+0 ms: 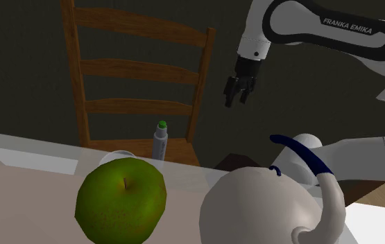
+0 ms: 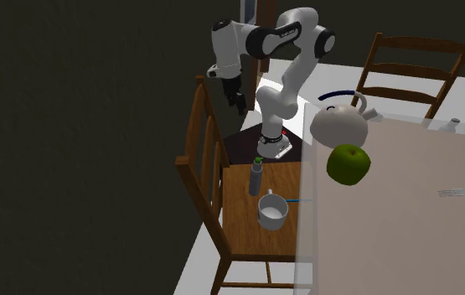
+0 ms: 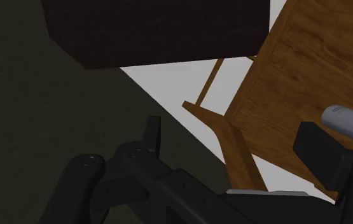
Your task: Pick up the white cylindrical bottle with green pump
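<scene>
wooden chair [image 2: 240, 219], my landmark: the white bottle [image 2: 257, 177] with green pump stands upright on its seat, just beside a cup [image 2: 272, 209]. gripper [image 1: 236, 101] high above the seat, fingers spread, empty; i would descend centred on the bottle's body, clear of the cup.

White-shelled arm [image 1: 257, 31] with dark joint bands, white "FRANKA EMIKA" lettering [image 1: 347, 26] on the band behind the all-black two-finger gripper [image 1: 235, 102].
</scene>
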Controlling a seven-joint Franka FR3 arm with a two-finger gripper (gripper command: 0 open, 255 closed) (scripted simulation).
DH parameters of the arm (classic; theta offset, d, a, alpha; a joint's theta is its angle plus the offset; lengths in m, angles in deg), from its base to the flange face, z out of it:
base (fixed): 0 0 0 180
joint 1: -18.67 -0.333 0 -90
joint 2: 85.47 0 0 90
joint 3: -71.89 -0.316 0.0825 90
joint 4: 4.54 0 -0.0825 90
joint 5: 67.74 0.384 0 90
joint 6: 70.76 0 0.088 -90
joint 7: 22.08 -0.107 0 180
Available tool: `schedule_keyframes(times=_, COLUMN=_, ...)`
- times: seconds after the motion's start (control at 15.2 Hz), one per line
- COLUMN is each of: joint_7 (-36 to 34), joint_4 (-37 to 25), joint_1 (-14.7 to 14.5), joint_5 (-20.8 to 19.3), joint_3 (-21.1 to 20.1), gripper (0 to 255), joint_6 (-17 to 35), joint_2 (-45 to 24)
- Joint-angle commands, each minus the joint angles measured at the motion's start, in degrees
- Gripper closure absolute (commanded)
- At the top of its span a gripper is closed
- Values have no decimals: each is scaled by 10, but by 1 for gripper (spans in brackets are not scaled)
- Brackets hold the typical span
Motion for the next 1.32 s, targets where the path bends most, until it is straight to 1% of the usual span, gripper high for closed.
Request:
schedule_keyframes(times=0.0, joint_7=0, joint_4=0, joint_1=0, joint_5=0, joint_3=0, gripper=0, joint_6=0, joint_2=0)
schedule_keyframes(times=0.33, joint_7=-34, joint_4=-17, joint_1=-30, joint_5=43, joint_3=-52, gripper=0, joint_6=49, joint_2=-44)
schedule_keyframes(times=0.66, joint_7=-66, joint_4=-47, joint_1=-56, joint_5=74, joint_3=-104, gripper=0, joint_6=97, joint_2=-99)
schedule_keyframes(times=0.99, joint_7=-99, joint_4=-91, joint_1=-75, joint_5=91, joint_3=-155, gripper=0, joint_6=142, joint_2=-163)
schedule_keyframes(times=1.25, joint_7=-128, joint_4=-135, joint_1=-88, joint_5=93, joint_3=-196, gripper=0, joint_6=174, joint_2=-219)
